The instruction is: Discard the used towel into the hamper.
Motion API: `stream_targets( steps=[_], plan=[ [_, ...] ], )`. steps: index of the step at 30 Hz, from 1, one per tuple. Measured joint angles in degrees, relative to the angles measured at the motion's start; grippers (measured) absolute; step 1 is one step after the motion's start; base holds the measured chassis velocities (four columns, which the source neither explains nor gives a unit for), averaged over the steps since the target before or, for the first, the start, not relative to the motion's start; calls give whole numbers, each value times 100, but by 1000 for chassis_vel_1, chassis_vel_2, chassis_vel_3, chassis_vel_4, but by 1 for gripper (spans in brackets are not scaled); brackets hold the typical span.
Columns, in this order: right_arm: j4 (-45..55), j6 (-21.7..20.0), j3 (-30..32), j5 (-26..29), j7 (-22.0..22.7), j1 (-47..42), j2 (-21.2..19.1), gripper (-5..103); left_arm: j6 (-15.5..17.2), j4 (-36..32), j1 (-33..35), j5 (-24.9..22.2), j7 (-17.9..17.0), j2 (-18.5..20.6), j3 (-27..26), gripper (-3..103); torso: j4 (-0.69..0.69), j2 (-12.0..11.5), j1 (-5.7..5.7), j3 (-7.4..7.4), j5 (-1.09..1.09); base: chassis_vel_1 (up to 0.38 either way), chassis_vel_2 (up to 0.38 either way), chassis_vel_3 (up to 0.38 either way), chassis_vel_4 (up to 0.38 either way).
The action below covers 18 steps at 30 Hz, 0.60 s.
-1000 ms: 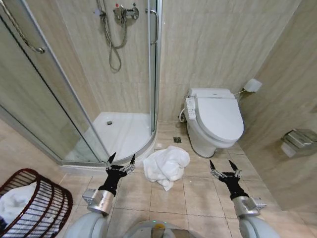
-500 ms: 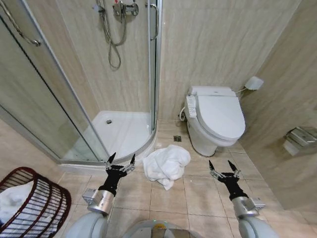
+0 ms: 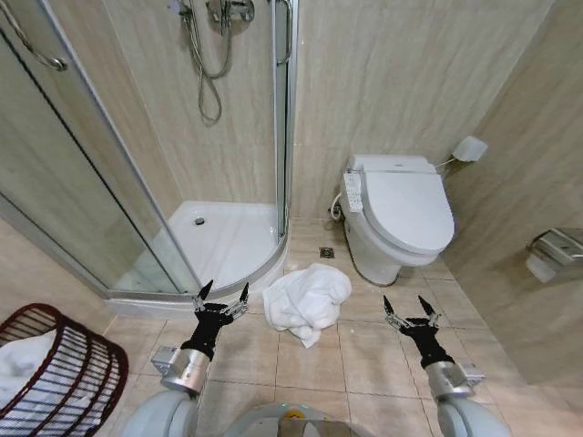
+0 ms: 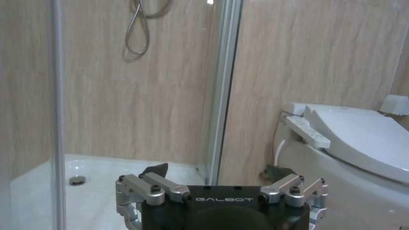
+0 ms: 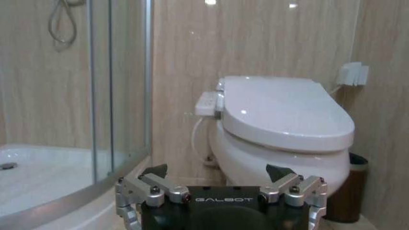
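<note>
1. My left pincer (image 3: 221, 295) is held low over the tiled floor (image 3: 364, 350), fingers spread apart, grasping nothing; the left wrist view shows both fingertips parted with free air between them.
2. My right pincer (image 3: 412, 315) is held at a similar height on the other side, also released and empty.
3. The hamper (image 3: 56, 382), a dark reddish-brown ribbed basket, stands on the floor well to the outside of my left pincer and nearer to my base. White cloth (image 3: 18, 358) lies inside it.
4. The used towel (image 3: 306, 299), a crumpled white heap, lies on the floor between the two pincers, closer to the left one and slightly beyond its fingertips. Neither pincer touches it.
5. Beyond the left pincer: the curved shower tray (image 3: 228, 241) behind its glass door (image 3: 91, 182).
6. Beyond the right pincer: the white toilet (image 3: 399, 211), lid down, against the tiled wall.
</note>
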Motion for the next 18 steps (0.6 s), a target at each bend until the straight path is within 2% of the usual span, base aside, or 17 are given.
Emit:
stream_targets(
  steps=[8,10,12,15,18],
  plan=[
    [-449,-81,-27,363,-138,291,-301,100,0,0,0,0,0,0,0,100,0,1,2,-2,0,0,0,0,0],
    [-742,-39,-66,647,-464,504,-437,100,0,0,0,0,0,0,0,100,0,10,5,4,0,0,0,0,0],
    [-817,-20,-74,696,-545,557,-468,100,0,0,0,0,0,0,0,100,0,12,6,5,0,0,0,0,0],
    [-1391,117,-122,962,-1123,902,-678,100,0,0,0,0,0,0,0,100,-1,24,9,12,0,0,0,0,0],
    [-1633,159,-142,1015,-1355,1050,-762,100,0,0,0,0,0,0,0,100,0,28,11,14,1,0,0,0,0]
  ],
)
